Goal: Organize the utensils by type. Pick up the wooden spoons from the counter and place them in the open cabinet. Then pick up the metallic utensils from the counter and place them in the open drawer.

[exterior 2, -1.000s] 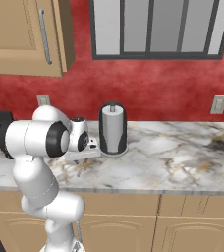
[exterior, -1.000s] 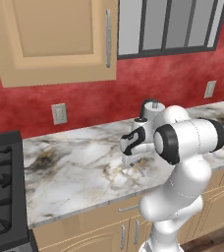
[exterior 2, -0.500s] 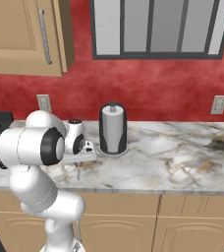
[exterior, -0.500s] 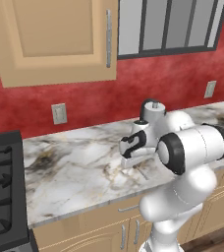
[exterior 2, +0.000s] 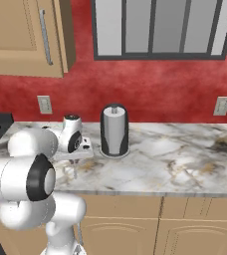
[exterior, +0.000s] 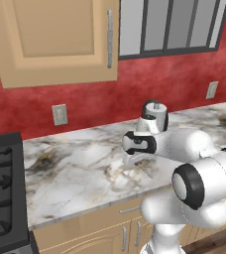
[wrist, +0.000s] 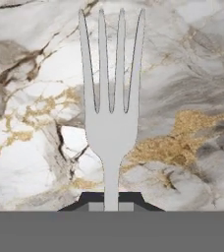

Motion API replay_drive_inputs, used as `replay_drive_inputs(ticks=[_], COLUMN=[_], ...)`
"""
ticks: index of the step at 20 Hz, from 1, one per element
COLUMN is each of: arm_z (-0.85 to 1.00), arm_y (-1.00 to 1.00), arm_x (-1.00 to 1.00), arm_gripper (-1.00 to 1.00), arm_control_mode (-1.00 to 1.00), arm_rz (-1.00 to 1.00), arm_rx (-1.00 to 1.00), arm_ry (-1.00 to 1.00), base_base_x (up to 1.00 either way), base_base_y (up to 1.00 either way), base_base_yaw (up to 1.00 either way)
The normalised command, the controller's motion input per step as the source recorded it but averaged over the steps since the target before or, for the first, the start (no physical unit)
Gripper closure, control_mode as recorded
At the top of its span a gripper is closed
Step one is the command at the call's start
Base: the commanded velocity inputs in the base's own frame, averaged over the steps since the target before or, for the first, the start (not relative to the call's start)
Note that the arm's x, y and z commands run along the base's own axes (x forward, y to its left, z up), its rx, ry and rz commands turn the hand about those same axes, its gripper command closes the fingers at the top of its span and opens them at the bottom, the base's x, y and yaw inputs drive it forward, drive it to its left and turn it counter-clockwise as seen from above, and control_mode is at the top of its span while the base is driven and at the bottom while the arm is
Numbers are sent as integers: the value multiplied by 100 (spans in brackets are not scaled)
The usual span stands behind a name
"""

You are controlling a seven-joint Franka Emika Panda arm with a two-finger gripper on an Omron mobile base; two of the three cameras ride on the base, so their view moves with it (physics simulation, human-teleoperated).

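A silver metal fork (wrist: 111, 123) points away from the hand, its handle pinched between my gripper (wrist: 111, 201), which is shut on it. Close behind the tines lies the marble counter (wrist: 35, 147). In the left base view the gripper (exterior: 135, 158) hangs low over the middle of the counter (exterior: 75, 168), and the fork (exterior: 145, 170) shows as a thin slanted sliver under it. From the right base side the gripper (exterior 2: 75, 162) is at the left part of the counter (exterior 2: 185, 164). Wooden spoons, the open cabinet and the open drawer are out of view.
A dark paper towel holder (exterior 2: 114, 130) stands at the back of the counter, just behind the hand, and appears again (exterior: 154, 111). A black stove (exterior: 1, 188) borders the counter on the left. A closed wall cabinet (exterior: 55, 39) hangs above.
The jaws have closed on the fork's handle. The arm's elbow has swung lower and toward the camera, while the hand stayed over the same spot.
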Motion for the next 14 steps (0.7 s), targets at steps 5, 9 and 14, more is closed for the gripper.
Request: replay_drive_inputs(ticks=[5, 9, 14], arm_z=[68, 48, 46], arm_y=[17, 22, 16], arm_x=[-42, -63, -54], arm_gripper=[100, 100, 100], arm_control_mode=[-100, -100, -100], arm_rz=[20, 33, 40], arm_rx=[0, -3, -4], arm_ry=[0, -2, -4], base_base_x=[0, 0, 0], base_base_y=[0, 0, 0], base_base_yaw=[0, 0, 0])
